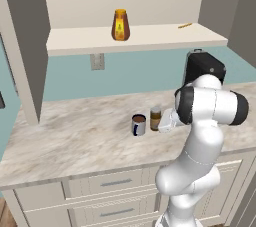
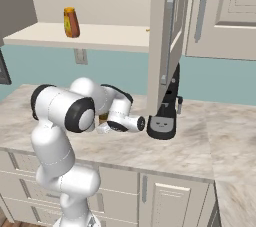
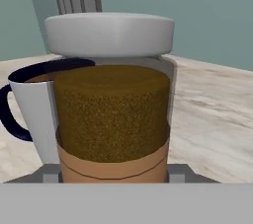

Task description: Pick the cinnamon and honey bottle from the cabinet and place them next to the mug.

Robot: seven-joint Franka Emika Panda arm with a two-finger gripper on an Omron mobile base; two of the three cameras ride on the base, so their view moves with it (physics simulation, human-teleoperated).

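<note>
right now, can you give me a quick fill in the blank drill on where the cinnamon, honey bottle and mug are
1. The honey bottle stands on the cabinet ___.
2. The cinnamon jar stands on the counter right beside the ___.
3. The cinnamon jar's lid is pale ___.
4. The mug holds a ___ liquid.

Missing words: shelf; mug; grey; brown

My arm glossy white w/ rounded tubular links, dark grey-black bands at joints, bulbous elbow & shoulder segs, smooth casing, wrist seg white w/ black ring, pale grey hand block
</note>
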